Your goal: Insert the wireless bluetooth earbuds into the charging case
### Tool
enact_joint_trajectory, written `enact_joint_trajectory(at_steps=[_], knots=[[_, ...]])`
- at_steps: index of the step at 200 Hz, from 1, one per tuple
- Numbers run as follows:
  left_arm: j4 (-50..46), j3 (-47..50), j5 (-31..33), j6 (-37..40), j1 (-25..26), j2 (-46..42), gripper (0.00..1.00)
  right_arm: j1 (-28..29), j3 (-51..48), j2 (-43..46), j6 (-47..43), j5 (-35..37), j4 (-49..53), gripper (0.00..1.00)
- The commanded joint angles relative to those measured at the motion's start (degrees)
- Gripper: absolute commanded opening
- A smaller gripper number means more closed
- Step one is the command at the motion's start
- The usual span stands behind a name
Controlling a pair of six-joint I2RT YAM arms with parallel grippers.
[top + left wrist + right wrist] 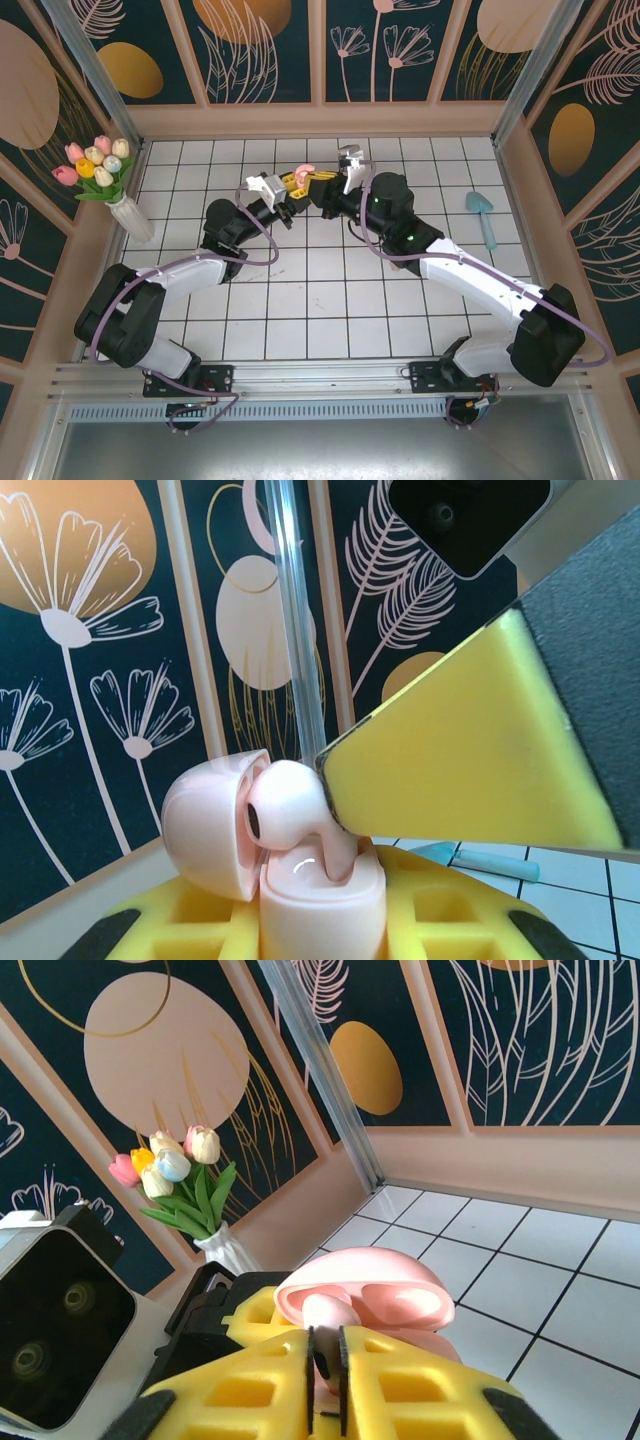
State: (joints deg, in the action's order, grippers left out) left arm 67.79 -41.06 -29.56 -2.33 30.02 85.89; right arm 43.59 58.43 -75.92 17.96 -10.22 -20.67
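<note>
Left wrist: pink earbud upright in pink case.

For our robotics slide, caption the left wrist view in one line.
A pink earbud, pinched by the right gripper, enters the open pink charging case held by the left gripper.

Blocked at centre far by left gripper and right gripper, tip to tip over the open charging case and a pink earbud. Hemmed far left by a tulip vase, at right by a teal scoop. Wide open across the bare tiles near, between the arms.
</note>
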Motion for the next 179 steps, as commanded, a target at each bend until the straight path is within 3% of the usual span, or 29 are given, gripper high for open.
enact_joint_trajectory(at_steps=[1,20,41,96,152,179], knots=[[3.46,-2.28,-1.1,-1.04,0.55,-0.55,0.0,-0.26,0.56,0.63,-0.99,-0.18,2.88,0.25],[3.49,-2.25,-1.01,-1.1,0.5,-0.3,0.0,-0.6,0.88,1.87,-0.59,-0.2,3.57,0.38],[4.7,-1.67,-0.89,-1.47,0.53,0.27,0.0,-1.5,1.39,3.85,0.68,-0.6,4.13,0.45],[7.44,0.53,-0.5,-1.01,0.48,0.69,0.0,-5.06,1.0,10.0,6.41,3.06,7.81,0.49],[7.16,2.51,1.94,-0.62,0.53,-0.62,0.0,-9.39,2.81,9.42,16.36,18.44,34.32,0.51],[8.69,3.76,2.23,-1.34,0.55,-0.97,0.0,-11.93,-4.2,9.06,26.81,19.35,43.12,0.52]])
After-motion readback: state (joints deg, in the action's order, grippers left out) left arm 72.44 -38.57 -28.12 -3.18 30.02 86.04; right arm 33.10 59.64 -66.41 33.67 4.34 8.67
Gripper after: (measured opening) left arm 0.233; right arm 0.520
